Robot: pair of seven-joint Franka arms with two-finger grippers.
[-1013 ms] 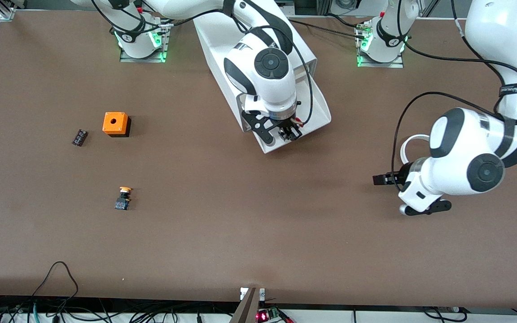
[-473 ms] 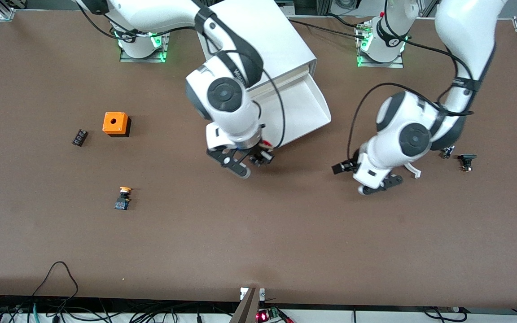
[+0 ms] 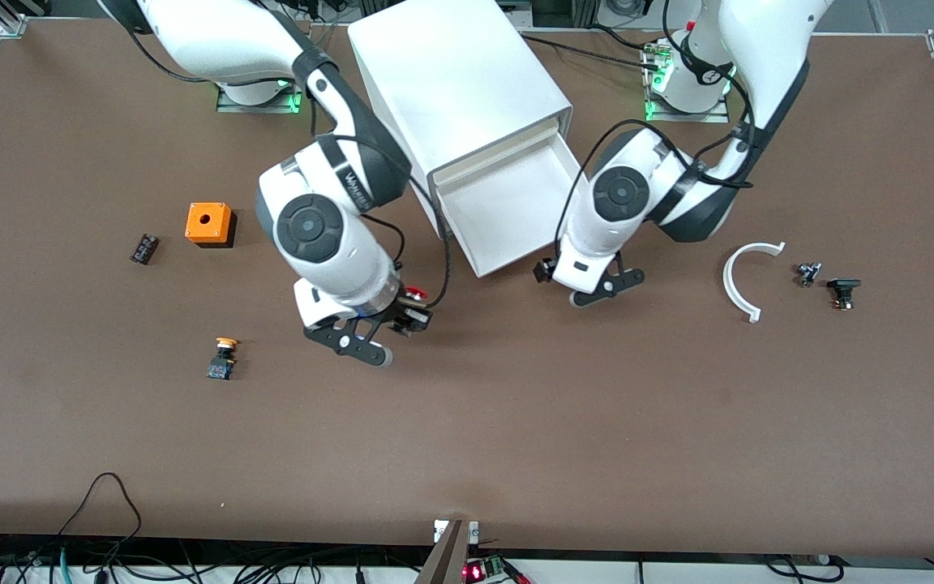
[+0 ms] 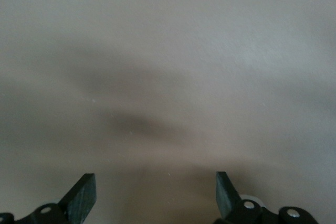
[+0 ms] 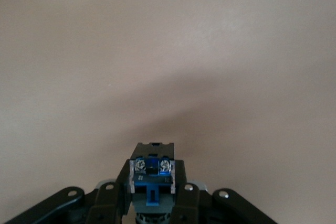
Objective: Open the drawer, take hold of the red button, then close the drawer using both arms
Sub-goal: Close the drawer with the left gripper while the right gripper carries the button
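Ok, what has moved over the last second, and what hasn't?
The right gripper, shut on the red-capped button, has carried it from over the open drawer out over bare table nearer the front camera. The left gripper, open and empty, has swung from the left arm's end of the table to beside the drawer front. The drawer stays open; the orange cube and orange-capped button have not moved.

Drawer (image 3: pixel 507 207) pulled out of cabinet (image 3: pixel 455 77), tray bare and open from above — left gripper (image 3: pixel 544 272) with fingers spread just off its front corner. Right gripper (image 3: pixel 406 318), clamped on button (image 3: pixel 413 294), over bare table (image 3: pixel 516 422) toward right arm's end of drawer front. Orange-cap button (image 3: pixel 222 359), orange cube (image 3: pixel 208 223) well apart — white arc (image 3: pixel 743 280) near left arm's end.
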